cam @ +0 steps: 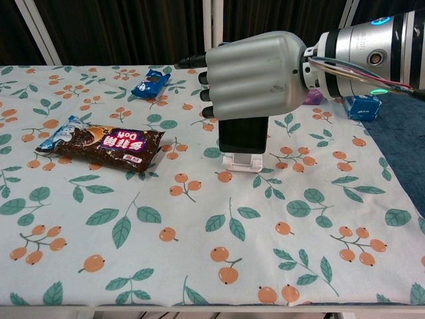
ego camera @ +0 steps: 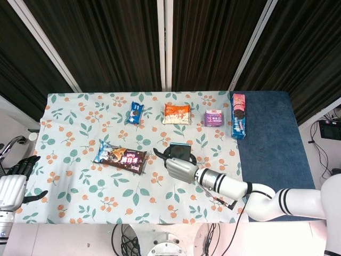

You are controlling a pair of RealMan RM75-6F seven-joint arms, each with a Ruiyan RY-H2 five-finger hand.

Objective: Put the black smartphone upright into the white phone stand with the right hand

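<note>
My right hand (cam: 255, 76) grips the upper part of the black smartphone (cam: 243, 135), which stands upright with its lower edge at the white phone stand (cam: 241, 161). The head view shows the same hand (ego camera: 180, 168) over the phone (ego camera: 180, 151) near the table's middle; the stand is hidden there. I cannot tell whether the phone's bottom rests fully in the stand's slot. My left hand (ego camera: 15, 184) hangs open at the table's left edge, fingers apart, holding nothing.
A brown snack bag (cam: 101, 143) lies left of the stand. Along the back sit a blue packet (ego camera: 135, 112), an orange packet (ego camera: 176, 113), a purple box (ego camera: 214, 118) and a cookie pack (ego camera: 238, 116) on the blue mat (ego camera: 272, 138).
</note>
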